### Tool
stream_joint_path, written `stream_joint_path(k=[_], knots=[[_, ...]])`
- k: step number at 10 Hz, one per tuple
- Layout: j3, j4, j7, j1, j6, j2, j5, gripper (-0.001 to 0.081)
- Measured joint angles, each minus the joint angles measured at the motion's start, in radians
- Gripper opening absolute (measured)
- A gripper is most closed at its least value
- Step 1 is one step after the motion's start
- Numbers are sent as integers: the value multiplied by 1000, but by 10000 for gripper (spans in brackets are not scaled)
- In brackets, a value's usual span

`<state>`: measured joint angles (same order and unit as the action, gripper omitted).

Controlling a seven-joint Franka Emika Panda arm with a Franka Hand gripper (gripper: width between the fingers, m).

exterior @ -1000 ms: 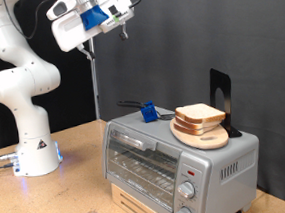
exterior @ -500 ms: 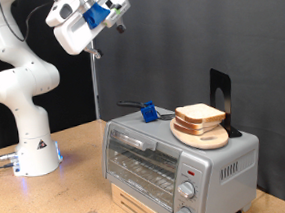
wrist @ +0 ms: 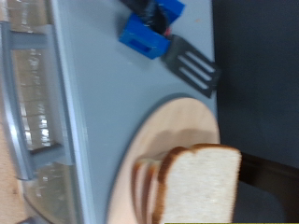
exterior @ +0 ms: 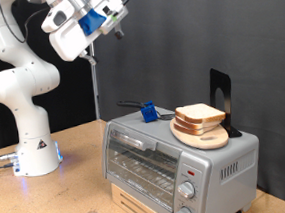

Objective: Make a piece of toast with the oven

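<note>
**A:** What does the exterior view give you that the wrist view doesn't?

**B:** The arm itself — the jaws (exterior: 116, 18) hang high up, well above and off to the side of the oven (exterior: 177, 160), touching nothing. Whether they are spread or pressed together I cannot tell. It also shows the oven door closed, two round knobs (exterior: 188, 191) on its front, and the wooden desk (exterior: 50, 200) underneath.

**A:** And the wrist view?

**B:** No jaws in it at all. It looks down at the oven's top: the stack of toast (wrist: 196, 185) lies on a round wooden board (wrist: 166, 140), far below the jaws. Here the bread reads as a stack — about three slices, edges fanned.

**A:** Anything else up there?

**B:** One blue block (wrist: 152, 26) with one dark slotted spatula (wrist: 192, 65) just beside the board.
</note>
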<state>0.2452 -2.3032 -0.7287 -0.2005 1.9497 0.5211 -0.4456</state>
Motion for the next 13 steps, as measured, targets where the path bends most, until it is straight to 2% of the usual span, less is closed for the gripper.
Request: stream_joint_path(k=[4, 9, 11, 13], knots=[[-14, -55, -27, 31, 80, 0, 68, 682], [-19, -124, -27, 41, 124, 0, 104, 682], [-27, -167, -27, 49, 191, 11, 109, 682], [-23, -163, -14, 48, 165, 10, 109, 682]])
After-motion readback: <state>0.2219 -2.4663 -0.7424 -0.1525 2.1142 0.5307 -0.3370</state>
